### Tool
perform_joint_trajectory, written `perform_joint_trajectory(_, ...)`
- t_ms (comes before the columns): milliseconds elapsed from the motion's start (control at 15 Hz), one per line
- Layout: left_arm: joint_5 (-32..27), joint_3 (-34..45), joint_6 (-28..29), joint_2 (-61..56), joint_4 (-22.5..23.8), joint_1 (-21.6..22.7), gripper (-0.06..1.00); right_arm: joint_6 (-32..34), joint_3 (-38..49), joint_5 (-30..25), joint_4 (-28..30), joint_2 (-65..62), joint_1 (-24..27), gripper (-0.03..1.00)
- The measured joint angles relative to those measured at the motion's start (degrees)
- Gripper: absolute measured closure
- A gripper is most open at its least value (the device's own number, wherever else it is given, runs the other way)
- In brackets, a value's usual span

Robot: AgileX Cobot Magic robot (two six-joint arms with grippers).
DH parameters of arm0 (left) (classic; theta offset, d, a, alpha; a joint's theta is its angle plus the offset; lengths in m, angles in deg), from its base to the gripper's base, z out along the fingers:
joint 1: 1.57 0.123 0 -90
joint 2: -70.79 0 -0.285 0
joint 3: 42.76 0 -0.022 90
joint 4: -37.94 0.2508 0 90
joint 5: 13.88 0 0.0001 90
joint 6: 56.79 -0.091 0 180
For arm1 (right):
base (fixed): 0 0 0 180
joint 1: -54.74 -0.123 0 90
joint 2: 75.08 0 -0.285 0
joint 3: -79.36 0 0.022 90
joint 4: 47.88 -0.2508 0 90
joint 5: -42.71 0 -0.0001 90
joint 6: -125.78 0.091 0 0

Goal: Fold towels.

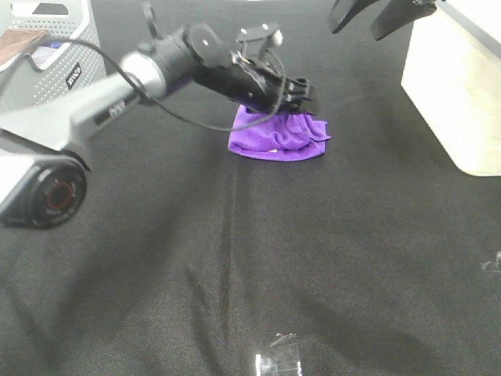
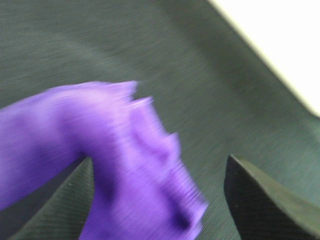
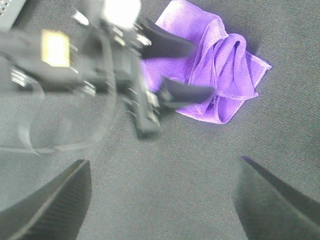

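Grasp step: left gripper [image 1: 311, 100] spread wide astride bunched towel [image 1: 278, 142], 12 o'clock, holding nothing. Next, probably pinch an edge. Right gripper [image 1: 356, 31] spread, empty.

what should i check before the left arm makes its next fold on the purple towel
1. Left gripper open over the towel: ok.
2. Towel lying flat and squared: not ok, it is bunched into ridges.
3. Which towel edge sits between the left fingers: cannot tell, the left wrist view is blurred.
4. Right gripper open, empty and away from the towel: ok.
5. Cream box apart from the towel: ok.
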Motion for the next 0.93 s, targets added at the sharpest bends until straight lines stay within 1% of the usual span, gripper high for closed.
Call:
perform_joint_trajectory(67,1.55,0.00,-1.55,0.69,-2.46,-0.34,0.27,0.00,0.00,0.00,0.00,0.00,0.00,0.21)
perform_joint_trajectory(133,1.55,0.00,-1.55,0.69,-2.46,-0.34,0.27,0.00,0.00,0.00,0.00,0.00,0.00,0.21)
perform_joint_trajectory(333,6.36,0.00,-3.84,2.81,-7.85,-1.38,0.27,0.00,0.00,0.00,0.00,0.00,0.00,0.21)
perform_joint_trajectory(467,10.14,0.00,-7.68,4.70,-16.16,-2.06,0.27,0.00,0.00,0.00,0.00,0.00,0.00,0.21)
perform_joint_trajectory(667,12.55,0.00,-19.02,5.73,-28.82,-3.50,0.27,0.23,0.00,0.00,0.00,0.00,0.00,0.21)
perform_joint_trajectory(733,12.89,0.00,-22.23,5.84,-31.91,-3.78,0.27,0.29,0.00,0.00,0.00,0.00,0.00,0.21)
perform_joint_trajectory(800,12.66,0.00,-24.47,5.84,-33.63,-3.90,0.27,0.57,0.00,-0.06,0.00,-0.17,0.00,0.21)
perform_joint_trajectory(867,11.57,0.00,-25.44,5.84,-33.92,-3.72,0.27,1.60,0.00,-0.06,0.69,-1.26,0.00,0.21)
perform_joint_trajectory(933,7.28,0.06,-25.61,4.41,-31.51,-2.64,0.27,1.72,0.00,-0.06,1.78,-2.41,0.00,0.21)
